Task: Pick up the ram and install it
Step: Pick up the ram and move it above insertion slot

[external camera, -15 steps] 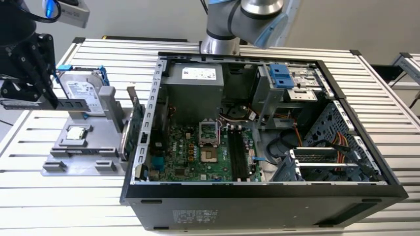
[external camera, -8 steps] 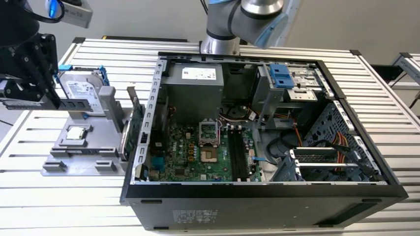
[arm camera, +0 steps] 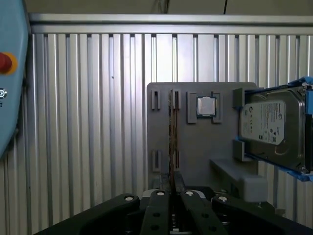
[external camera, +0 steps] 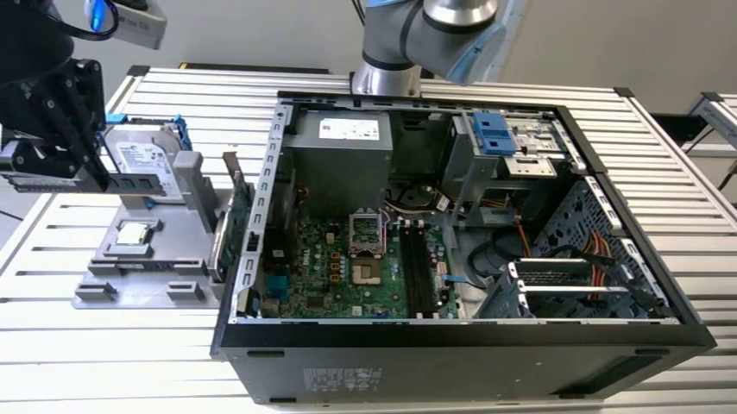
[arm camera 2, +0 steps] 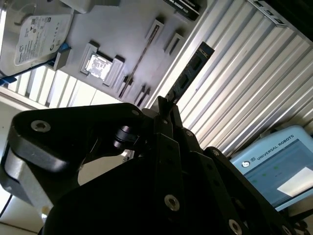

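Clasping ram [arm camera 2: 190, 69] edge-on; pincer [arm camera: 172, 185] clenched on it, near grey fixture [arm camera: 195, 142]

- Hard drive [arm camera: 271, 128] upright just beside gripper [arm camera: 172, 191]: blocked that side.
- Grey holder [arm camera: 195, 147] straight ahead of held ram [arm camera 2: 190, 72].
- Bare slatted table [arm camera: 88, 122] on opposite side: free.
- Open case [external camera: 461, 345] well apart.

You're looking at table [external camera: 116, 345] of ribbed bare metal, dull sheen; holder [external camera: 150, 278] matt grey plastic; drive [arm camera: 295, 128] shiny metal, white paper label [arm camera: 261, 122]; gripper [arm camera: 173, 189] smooth matt black; ram [arm camera: 172, 132] dark matt board; case [external camera: 461, 355] black metal, satin finish.
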Available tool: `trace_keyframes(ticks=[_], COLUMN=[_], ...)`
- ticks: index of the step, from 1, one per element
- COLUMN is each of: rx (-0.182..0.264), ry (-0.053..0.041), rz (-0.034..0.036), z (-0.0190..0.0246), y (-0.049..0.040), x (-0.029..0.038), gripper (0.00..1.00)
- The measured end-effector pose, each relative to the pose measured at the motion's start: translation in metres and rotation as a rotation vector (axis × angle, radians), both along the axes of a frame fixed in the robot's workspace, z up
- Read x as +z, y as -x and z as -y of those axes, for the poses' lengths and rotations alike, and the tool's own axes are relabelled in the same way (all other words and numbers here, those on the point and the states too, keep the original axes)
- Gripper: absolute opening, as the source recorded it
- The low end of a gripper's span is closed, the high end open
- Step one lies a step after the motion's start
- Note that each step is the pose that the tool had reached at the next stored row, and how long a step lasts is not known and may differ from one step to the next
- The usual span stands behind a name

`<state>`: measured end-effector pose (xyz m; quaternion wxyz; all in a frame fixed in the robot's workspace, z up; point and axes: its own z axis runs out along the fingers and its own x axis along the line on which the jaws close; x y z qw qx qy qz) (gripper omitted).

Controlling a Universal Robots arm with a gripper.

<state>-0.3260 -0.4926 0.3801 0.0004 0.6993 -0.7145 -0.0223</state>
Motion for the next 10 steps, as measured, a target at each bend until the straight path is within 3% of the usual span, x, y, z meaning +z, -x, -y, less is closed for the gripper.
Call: trace_keyframes(ticks=[10], rx=[0.0], ry=[0.0], rz=[0.0], z=[0.0], y=[-0.0028], x=[0.0], gripper=[0.0])
